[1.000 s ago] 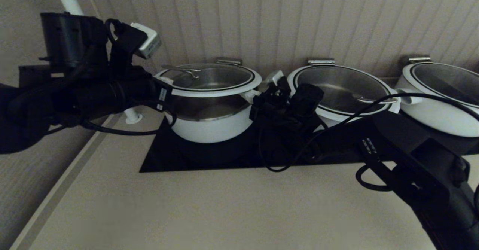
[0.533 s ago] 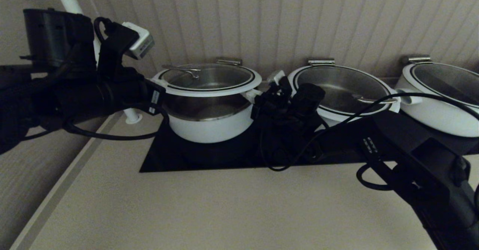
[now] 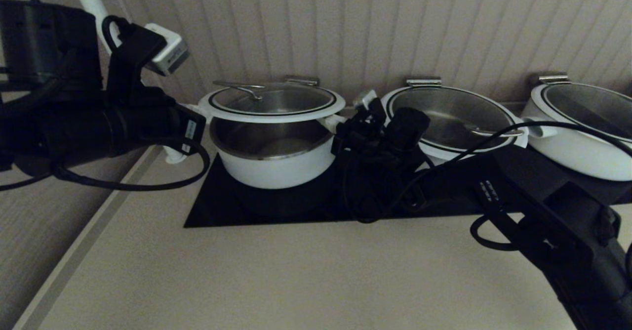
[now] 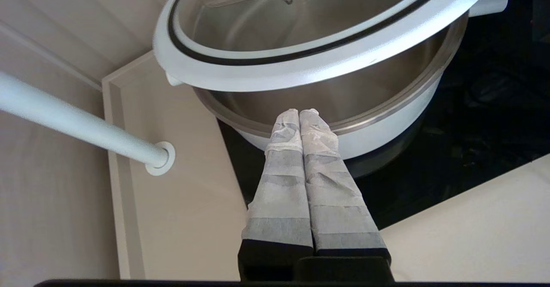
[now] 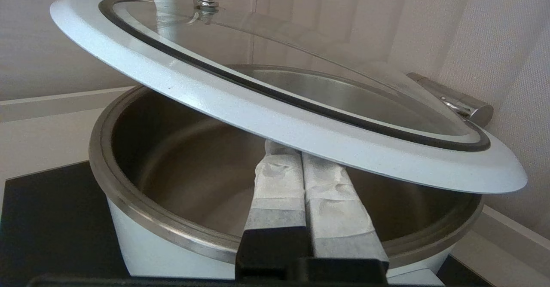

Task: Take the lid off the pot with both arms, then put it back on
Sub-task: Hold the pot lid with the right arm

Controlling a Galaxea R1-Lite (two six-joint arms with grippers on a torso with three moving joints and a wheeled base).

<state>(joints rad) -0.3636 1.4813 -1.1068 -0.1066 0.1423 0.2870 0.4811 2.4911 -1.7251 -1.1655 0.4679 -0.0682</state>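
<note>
- Glass lid [image 3: 272, 103] hangs above the pot [image 3: 276, 159], open at the front, back edge down; pot sits on the black hob [image 3: 207, 211], leftmost of three pots.
- Left gripper [image 4: 299, 113] is outside the lid's left edge, fingers pressed together, holding nothing, drawing away to the left.
- Right gripper [image 5: 287, 149] is under the lid's right edge, fingers also pressed flat together, rim resting on the tips.
- Lid looks balanced on the right gripper and its back edge, not clamped, so my read: keep the right arm steady or it slides off.
- For putting it back, centre the rim over the steel lip before lowering.
- Head view shows both arms and the two wider pots [image 3: 452, 117] to the right; fingertips are hidden there.
- Left wrist view shows the white pole [image 4: 77, 126] by the wall.
- Right wrist view shows the lid tilted and the pot's bare inside.
</note>
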